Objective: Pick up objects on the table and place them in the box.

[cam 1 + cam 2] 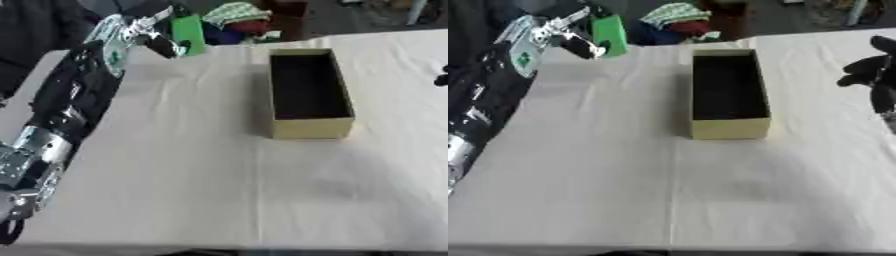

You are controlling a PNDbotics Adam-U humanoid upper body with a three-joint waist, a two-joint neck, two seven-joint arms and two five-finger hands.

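Observation:
A green block (188, 34) is at the far left edge of the table, and my left hand (140, 35) is shut on it, with a dark finger curled across its front. The left arm runs up the left side from the lower corner. The box (313, 127) is yellow card with a dark, empty inside and stands lengthwise at the table's middle, to the right of the held block. My right hand (870, 70) shows at the right edge, beyond the box, black fingers spread and holding nothing.
A white cloth covers the table (192, 180). Behind the far edge lie a green and white bundle of fabric (234, 14) and a dark red thing (289, 17).

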